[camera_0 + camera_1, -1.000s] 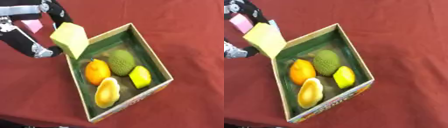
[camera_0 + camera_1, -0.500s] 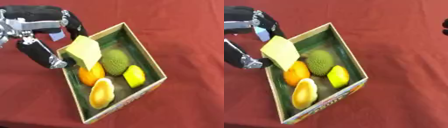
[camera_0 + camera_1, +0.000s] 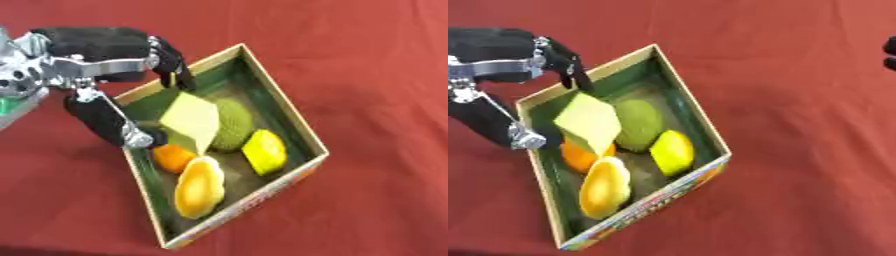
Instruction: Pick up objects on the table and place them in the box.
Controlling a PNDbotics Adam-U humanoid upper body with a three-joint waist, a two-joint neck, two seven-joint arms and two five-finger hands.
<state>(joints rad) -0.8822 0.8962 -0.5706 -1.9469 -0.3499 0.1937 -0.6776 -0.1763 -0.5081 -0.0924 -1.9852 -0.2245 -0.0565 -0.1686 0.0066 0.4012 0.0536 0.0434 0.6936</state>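
Reaching in from the left of the box (image 3: 289, 107), the left hand (image 3: 92, 52) hangs over the box's left wall with its fingers (image 3: 173, 62) spread above and its thumb (image 3: 105, 122) below. A pale yellow block (image 3: 191, 121) sits tilted between them, one corner pointing down into the box. The thumb tip lies against the block's lower left edge and a fingertip is at its upper corner, so the hand appears to pinch the block, though how much contact there is cannot be told for sure.

Under the block, inside the box near its left wall, an orange fruit (image 3: 173, 157) shows partly, its top covered by the block. Toward the box's near corner from it lies a yellow-orange mango-like fruit (image 3: 199, 187), long and resting along the floor, touching the orange fruit. At the middle of the box a rough green round fruit (image 3: 231, 125) stands just behind the block's right edge. Beside it, close to the box's right wall, lies a lemon-yellow fruit (image 3: 264, 152), touching or nearly touching the green one.

The box is green inside with a printed, colourful outer face at its near wall, and it sits askew on the red tablecloth (image 3: 367, 60).

Well to the right of the box, at the edge of the right eye view, a dark bit of the right hand (image 3: 891, 54) shows; its fingers cannot be made out.
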